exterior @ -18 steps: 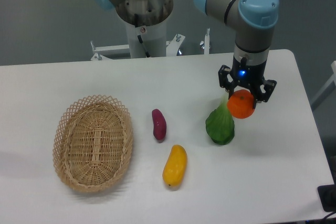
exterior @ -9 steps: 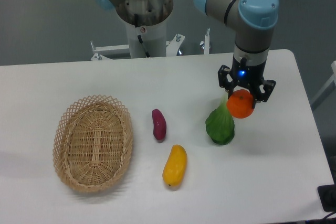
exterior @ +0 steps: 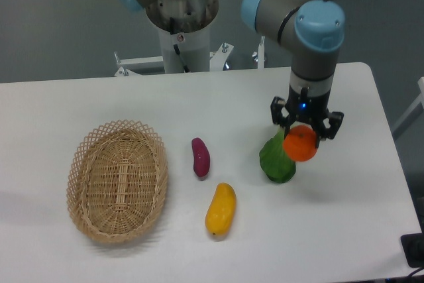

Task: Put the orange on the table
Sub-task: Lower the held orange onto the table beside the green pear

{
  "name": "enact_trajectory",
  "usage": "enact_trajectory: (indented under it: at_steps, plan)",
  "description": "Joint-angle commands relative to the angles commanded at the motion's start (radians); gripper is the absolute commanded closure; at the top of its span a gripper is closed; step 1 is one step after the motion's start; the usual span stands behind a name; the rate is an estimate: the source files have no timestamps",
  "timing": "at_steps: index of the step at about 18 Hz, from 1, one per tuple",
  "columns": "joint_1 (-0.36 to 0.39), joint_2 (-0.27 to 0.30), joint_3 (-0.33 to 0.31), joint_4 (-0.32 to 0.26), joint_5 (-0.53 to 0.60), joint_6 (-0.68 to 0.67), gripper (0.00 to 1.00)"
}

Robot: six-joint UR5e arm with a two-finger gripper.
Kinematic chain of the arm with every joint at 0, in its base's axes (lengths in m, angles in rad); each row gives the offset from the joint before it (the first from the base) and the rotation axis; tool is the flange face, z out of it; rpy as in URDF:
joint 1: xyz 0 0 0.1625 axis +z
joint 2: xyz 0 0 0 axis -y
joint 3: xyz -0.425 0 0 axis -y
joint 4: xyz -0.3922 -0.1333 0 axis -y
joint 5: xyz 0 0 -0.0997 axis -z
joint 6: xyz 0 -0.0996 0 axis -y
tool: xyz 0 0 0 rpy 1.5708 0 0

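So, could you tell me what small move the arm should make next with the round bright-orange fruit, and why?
Probably shift a little toward the bare white tabletop on the right, then lower. The two-finger gripper is shut on the small round orange, which overlaps the green cone-shaped vegetable in this view; lowering here could bump it, though depth is hard to judge.

1. Oranges: one (exterior: 300, 145), round, bright orange.
2. Green vegetables: one (exterior: 276, 161), pointed at the top.
3. Yellow-orange elongated fruits: one (exterior: 220, 209).
4. Purple elongated vegetables: one (exterior: 200, 157).
5. Wicker baskets: one (exterior: 117, 180), oval.
6. Tables: one (exterior: 344, 230), white.
7. Grippers: one (exterior: 306, 127), two-fingered, on one arm.
8. Produce total: four pieces, one of each kind.
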State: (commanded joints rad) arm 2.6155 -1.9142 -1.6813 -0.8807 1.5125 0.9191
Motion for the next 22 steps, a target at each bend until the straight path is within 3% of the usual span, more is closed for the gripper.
enact_trajectory:
  at_steps: [7,12,22]
  plan:
    - [-0.028,-0.086,0.02,0.032,0.0,-0.06,0.46]
    - [-0.051,-0.147,0.069,0.061,0.0,-0.062,0.46]
    - [-0.069,-0.183,0.06,0.066,0.008,-0.083,0.43]
